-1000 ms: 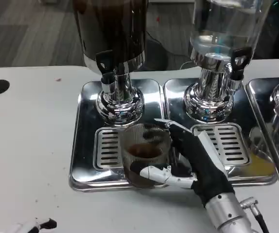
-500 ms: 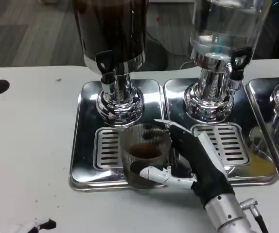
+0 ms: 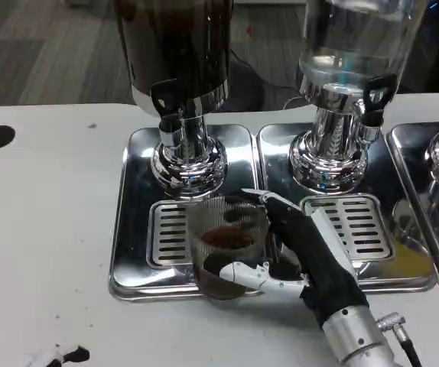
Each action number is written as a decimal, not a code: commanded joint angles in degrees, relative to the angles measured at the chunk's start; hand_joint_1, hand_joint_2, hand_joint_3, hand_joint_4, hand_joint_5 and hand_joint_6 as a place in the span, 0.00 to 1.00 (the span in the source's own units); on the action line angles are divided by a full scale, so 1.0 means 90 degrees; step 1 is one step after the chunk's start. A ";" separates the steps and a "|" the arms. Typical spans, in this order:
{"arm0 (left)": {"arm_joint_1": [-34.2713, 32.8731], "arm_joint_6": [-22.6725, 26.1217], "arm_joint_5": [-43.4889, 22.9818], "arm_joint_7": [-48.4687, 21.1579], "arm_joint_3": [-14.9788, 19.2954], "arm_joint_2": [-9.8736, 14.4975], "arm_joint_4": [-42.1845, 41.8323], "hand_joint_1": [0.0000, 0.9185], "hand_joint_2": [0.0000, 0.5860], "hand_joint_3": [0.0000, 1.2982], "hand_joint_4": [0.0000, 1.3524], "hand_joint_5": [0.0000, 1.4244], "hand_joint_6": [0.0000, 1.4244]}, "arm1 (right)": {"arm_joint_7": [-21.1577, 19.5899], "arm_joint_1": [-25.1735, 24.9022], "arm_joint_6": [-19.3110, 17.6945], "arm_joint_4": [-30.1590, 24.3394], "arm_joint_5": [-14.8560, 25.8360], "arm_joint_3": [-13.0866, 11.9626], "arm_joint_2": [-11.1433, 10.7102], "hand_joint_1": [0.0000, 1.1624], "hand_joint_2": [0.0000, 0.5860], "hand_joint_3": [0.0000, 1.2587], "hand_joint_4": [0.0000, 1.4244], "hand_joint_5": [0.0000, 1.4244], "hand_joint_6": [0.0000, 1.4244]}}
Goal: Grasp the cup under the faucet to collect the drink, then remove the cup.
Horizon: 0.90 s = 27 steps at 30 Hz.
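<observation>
Fingers of the right hand [image 3: 300,256] wrap the clear ribbed cup [image 3: 227,245], thumb across its near side and the others round its far rim, grasping it. Cup, with dark drink in its bottom, is held over the front edge of the steel drip tray [image 3: 131,229], just in front of the dark dispenser's faucet [image 3: 167,115]. Left hand [image 3: 55,355] rests at the table's near edge, well apart from the tray; its state I cannot tell.

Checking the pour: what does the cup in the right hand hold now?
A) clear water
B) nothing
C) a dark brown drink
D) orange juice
C: the ribbed clear cup, gripped by the right hand over the left drip tray's front edge, shows dark brown liquid inside.
</observation>
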 commanded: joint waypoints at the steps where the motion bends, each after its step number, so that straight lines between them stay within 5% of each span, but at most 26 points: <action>1: 0.0018 0.0008 0.0019 0.0033 -0.0019 0.0034 0.0061 0.00 0.27 0.25 0.17 0.23 0.36 | -0.0048 -0.0049 -0.0297 -0.0243 0.0168 -0.0033 0.0105 0.64 0.22 0.30 0.30 0.33 0.21; 16: -0.0051 0.0046 0.0019 -0.0016 -0.0031 0.0047 0.0046 0.00 0.26 0.25 0.17 0.23 0.36 | 0.0039 -0.0050 -0.0227 -0.0503 0.0262 -0.0061 0.0085 0.63 0.22 0.30 0.30 0.33 0.21; 27: -0.0174 0.0116 0.0048 -0.0089 -0.0083 0.0084 0.0060 0.00 0.26 0.25 0.17 0.23 0.36 | 0.0091 0.0129 -0.0520 -0.0674 0.0223 -0.0128 -0.0195 0.64 0.21 0.30 0.30 0.33 0.21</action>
